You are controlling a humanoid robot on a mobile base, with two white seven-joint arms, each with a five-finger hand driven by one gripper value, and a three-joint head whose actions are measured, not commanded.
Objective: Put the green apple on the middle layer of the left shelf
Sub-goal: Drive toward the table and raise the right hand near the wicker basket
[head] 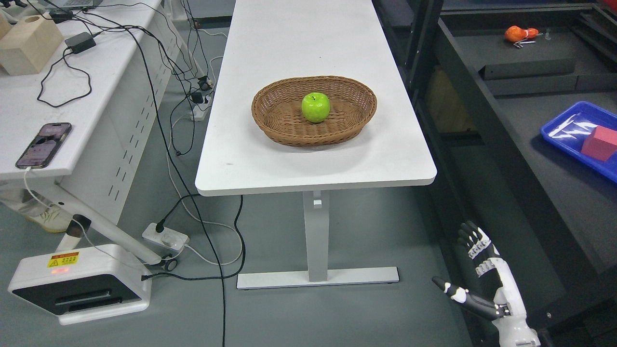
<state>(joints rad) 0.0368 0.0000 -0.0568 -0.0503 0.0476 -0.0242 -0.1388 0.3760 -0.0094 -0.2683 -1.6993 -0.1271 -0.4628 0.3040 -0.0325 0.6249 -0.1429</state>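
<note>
One right hand (482, 274) low, fingers (475, 241) spread, far from green apple (315, 107).

You have a long white table (308, 159) carrying one brown wicker basket (270, 113) near its front end, with the green apple (315, 107) sitting inside it.

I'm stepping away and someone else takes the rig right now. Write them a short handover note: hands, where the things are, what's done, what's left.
Right hand: low at the lower right, fingers spread, holding nothing, well short of the table.
Left hand: not in view.
Green apple: upright in the wicker basket on the white table.
Done: nothing visible; the apple is untouched.
Left: reach the basket, grasp the apple, lift it out, place it on the left shelf's middle layer. That shelf can't be identified from this view.
</note>
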